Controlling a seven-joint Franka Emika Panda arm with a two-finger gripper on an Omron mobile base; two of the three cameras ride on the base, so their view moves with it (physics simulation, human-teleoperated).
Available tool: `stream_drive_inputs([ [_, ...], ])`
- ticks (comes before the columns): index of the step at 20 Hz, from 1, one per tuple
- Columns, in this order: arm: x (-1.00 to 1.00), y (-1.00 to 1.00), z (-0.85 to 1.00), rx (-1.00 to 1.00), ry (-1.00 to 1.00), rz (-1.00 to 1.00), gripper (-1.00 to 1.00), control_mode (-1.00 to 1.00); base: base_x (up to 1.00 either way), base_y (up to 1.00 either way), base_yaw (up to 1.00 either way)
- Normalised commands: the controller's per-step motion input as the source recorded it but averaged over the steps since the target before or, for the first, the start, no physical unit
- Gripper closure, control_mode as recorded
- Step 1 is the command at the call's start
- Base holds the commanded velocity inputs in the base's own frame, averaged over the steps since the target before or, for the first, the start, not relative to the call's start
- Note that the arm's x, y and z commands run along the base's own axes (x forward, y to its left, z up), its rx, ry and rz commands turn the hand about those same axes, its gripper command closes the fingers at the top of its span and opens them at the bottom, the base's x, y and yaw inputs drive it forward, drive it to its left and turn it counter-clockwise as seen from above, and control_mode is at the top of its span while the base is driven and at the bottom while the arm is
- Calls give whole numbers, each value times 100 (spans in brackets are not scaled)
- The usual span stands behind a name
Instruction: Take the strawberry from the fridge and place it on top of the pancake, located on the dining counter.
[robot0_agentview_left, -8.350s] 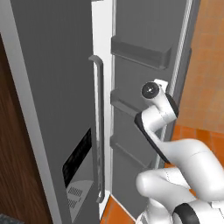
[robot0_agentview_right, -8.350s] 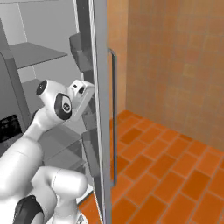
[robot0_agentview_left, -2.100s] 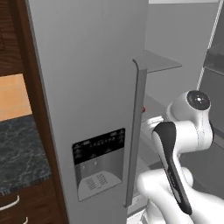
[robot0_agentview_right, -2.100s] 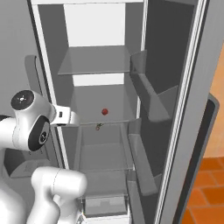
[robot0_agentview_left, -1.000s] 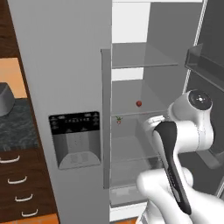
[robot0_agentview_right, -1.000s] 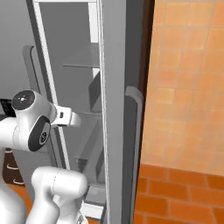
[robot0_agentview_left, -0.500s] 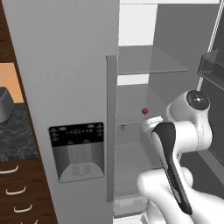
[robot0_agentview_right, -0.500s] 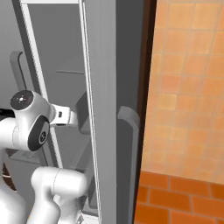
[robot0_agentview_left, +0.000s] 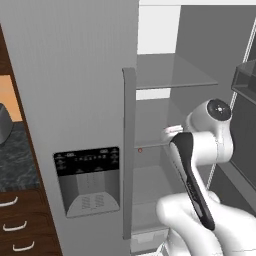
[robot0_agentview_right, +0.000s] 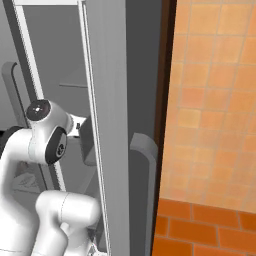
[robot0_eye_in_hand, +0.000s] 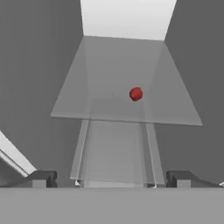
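The fridge (robot0_agentview_left: 75, 100) stands open, its left door shut with a long vertical handle (robot0_agentview_left: 129, 150). Inside, the strawberry (robot0_eye_in_hand: 136, 93), a tiny red berry, lies on a glass shelf (robot0_eye_in_hand: 109, 105), slightly right of centre and well ahead of my gripper (robot0_eye_in_hand: 111, 179). The gripper is open, its two dark fingertips (robot0_eye_in_hand: 41, 178) spread wide with nothing between them. My white arm (robot0_agentview_left: 200, 165) reaches into the fridge compartment at shelf height. The open right door's edge (robot0_agentview_right: 110, 125) stands close beside the arm. The pancake and the dining counter are out of view.
A black water-dispenser panel (robot0_agentview_left: 87, 165) is set in the left door. Left of the fridge are a black speckled worktop (robot0_agentview_left: 15, 160) and dark wood drawers (robot0_agentview_left: 15, 225). Door bins (robot0_agentview_left: 245, 75) jut out at the right. An orange tiled wall (robot0_agentview_right: 210, 100) lies beyond the open door.
Both base views have shifted with the base, bringing the fridge closer and larger. The arm's gripper now covers the spot where the strawberry showed. The gripper stays open.
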Motion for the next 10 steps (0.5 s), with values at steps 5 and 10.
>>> stream_drive_inputs([
  [5,58,-31,-1,1,-4,-16,-100,-100,0,0,0],
  [10,26,-49,-30,0,3,-15,-100,-100,0,0,0],
])
